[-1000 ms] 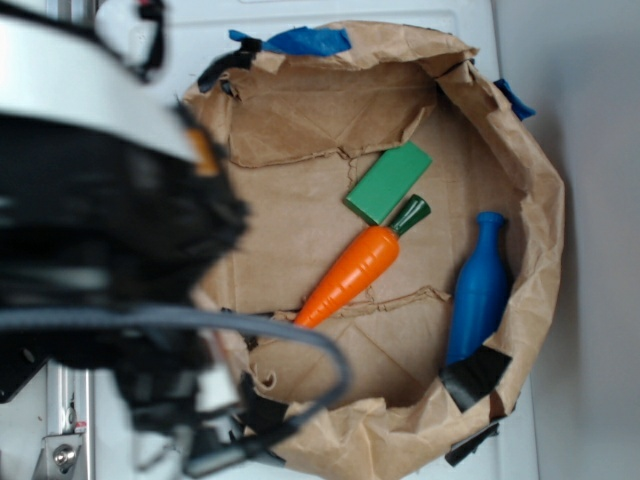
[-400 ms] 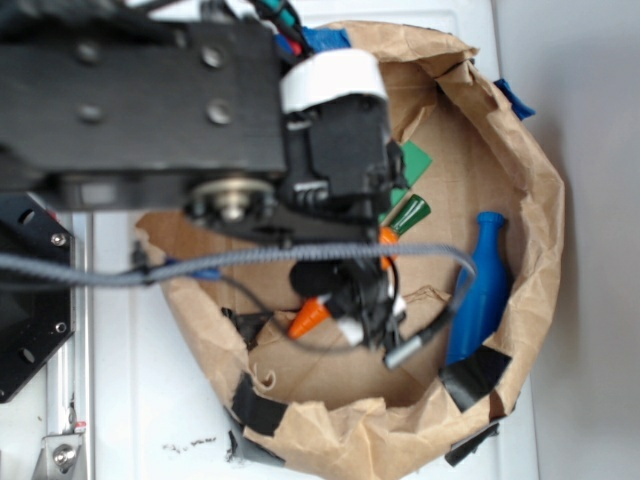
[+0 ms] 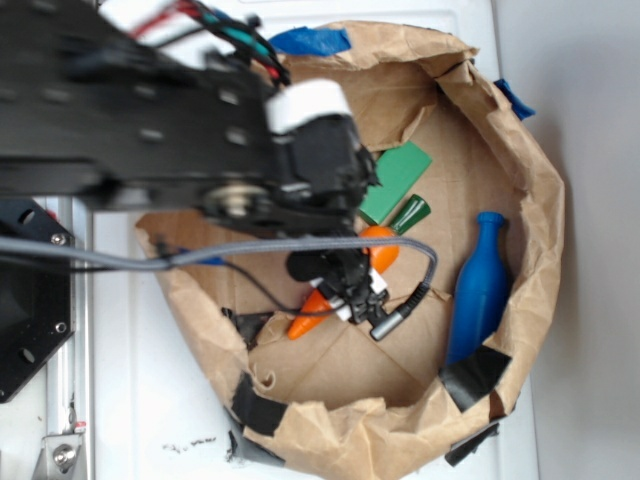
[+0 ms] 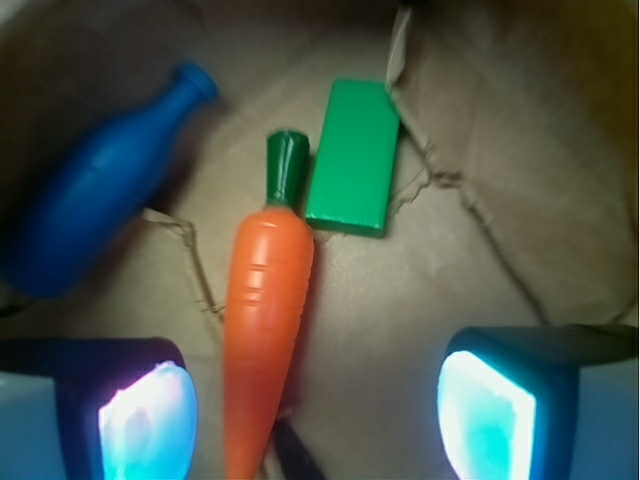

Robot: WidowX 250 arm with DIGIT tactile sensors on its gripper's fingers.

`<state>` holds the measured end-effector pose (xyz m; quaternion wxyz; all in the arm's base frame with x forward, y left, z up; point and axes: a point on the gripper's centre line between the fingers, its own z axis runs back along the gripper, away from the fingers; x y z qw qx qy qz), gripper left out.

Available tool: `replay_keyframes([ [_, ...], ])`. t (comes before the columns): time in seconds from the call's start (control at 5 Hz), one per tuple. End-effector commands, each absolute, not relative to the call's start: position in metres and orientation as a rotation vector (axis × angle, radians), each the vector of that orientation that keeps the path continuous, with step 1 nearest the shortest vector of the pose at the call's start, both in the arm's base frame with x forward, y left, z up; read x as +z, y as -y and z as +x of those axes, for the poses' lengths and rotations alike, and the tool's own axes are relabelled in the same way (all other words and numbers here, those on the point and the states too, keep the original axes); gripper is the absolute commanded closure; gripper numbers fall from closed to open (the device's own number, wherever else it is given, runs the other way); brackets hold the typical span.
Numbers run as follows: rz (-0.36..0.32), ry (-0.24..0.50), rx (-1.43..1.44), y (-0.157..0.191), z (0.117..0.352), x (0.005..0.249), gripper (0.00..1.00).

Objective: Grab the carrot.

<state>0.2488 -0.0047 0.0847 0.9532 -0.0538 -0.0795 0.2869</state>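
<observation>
Brown paper bag (image 3: 520, 180) rolled down into a wide basin, black arm (image 3: 150, 130) reaching across it from the left. Inside, blue bottle (image 4: 90, 190) lying along the bag's wall. Carrot (image 4: 265, 300) flat on the paper floor, green stem beside the green block (image 4: 352, 155), tip pointing toward the camera. Gripper (image 4: 315, 410) spread wide above, empty, carrot nearer the left pad than the right, untouched by either.
</observation>
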Motion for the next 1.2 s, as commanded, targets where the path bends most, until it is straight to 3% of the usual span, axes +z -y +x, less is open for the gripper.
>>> replay_keyframes([
  [0.0, -0.118, 0.199, 0.615, 0.026, 0.274, 0.072, 0.0],
  [0.2, -0.103, 0.212, 0.61, 0.038, 0.279, 0.06, 0.0],
  [0.4, -0.037, 0.233, 0.575, 0.044, 0.279, 0.044, 0.23],
  [0.6, -0.015, 0.232, 0.574, 0.041, 0.272, 0.033, 1.0],
  [1.0, -0.019, 0.217, 0.556, 0.033, 0.263, 0.033, 1.0],
])
